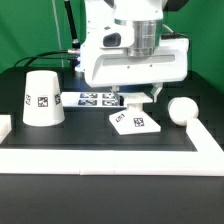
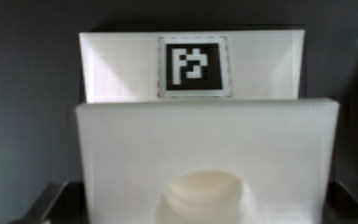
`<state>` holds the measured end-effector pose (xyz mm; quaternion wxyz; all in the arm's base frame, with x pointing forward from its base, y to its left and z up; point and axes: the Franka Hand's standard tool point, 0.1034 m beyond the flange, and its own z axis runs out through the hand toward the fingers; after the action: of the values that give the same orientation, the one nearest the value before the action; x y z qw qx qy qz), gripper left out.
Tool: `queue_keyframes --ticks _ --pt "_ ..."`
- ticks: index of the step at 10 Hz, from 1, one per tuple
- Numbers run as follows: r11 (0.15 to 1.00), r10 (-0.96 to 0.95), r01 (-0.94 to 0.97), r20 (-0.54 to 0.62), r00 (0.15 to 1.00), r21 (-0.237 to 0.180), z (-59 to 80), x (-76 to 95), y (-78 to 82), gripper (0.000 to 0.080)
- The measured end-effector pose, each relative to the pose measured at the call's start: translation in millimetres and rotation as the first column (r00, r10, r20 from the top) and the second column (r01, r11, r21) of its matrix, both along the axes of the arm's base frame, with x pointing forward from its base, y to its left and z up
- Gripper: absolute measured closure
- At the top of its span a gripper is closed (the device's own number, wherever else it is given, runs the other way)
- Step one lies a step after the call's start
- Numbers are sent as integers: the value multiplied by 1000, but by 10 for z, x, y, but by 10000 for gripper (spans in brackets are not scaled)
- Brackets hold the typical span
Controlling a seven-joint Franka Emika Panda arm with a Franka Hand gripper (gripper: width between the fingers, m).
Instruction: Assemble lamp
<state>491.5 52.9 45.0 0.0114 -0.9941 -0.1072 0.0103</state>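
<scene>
On the exterior view's left the shade [image 1: 40, 98] stands mouth-down, well apart. The marker board [image 1: 95, 99] lies behind the middle, and just right of it the gripper [image 1: 136, 100] is low around the top block of the base [image 1: 135, 122], with the bulb [image 1: 183, 110] near on the right. The jaws stand wide, and they pinch the base. Taking the base looks like the step in hand, so the grip should sit square and centred on its sides, and any slide should stay slow, clear of the bulb.
</scene>
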Motion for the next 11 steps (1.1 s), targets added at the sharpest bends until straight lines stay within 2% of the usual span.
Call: queue_keyframes --ticks 6,7,11 --pt "998 -69 68 76 995 20 3 722 181 263" --pt "999 -26 24 103 994 21 9 818 182 263" --pt "1000 1 -4 121 993 25 10 850 179 263"
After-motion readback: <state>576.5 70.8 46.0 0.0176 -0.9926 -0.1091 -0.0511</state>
